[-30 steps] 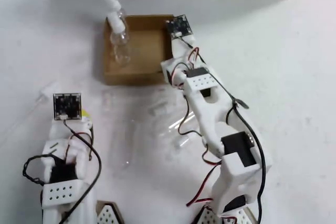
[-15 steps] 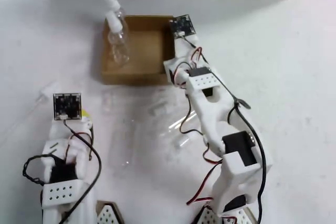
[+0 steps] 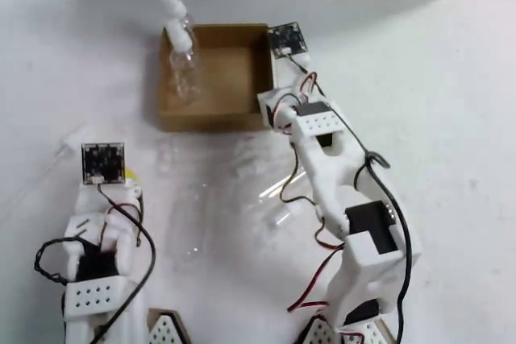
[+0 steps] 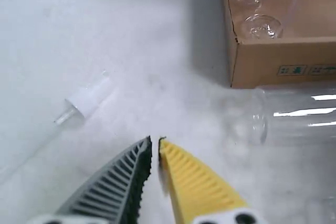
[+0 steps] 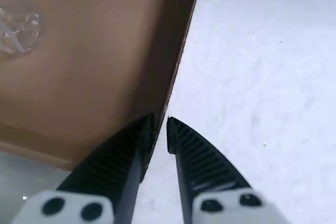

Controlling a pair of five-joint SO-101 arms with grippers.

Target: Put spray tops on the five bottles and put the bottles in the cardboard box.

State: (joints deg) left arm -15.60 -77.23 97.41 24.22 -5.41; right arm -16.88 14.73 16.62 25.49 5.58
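The cardboard box [image 3: 222,78] stands at the table's far middle, and a clear bottle with a white spray top [image 3: 181,52] leans at its left wall. Clear bottle bottoms [image 5: 20,24] rest on the box floor [image 5: 94,61]. My right gripper [image 5: 160,120] is shut on the box's right wall, one black finger inside and one outside. My left gripper [image 4: 155,140], grey and yellow, is shut on nothing low over the table at the near left. A loose white spray top [image 4: 86,99] lies ahead of it. A clear bottle [image 4: 283,119] lies in front of the box [image 4: 283,64].
Several clear bottles [image 3: 205,199] and small spray parts [image 3: 278,217] lie on the white table between the arms. The right arm [image 3: 330,167] stretches from the near edge to the box. Open white table lies to the right.
The right arm has shifted slightly to the right, but the box has not slid that way with it. The left arm has not moved.
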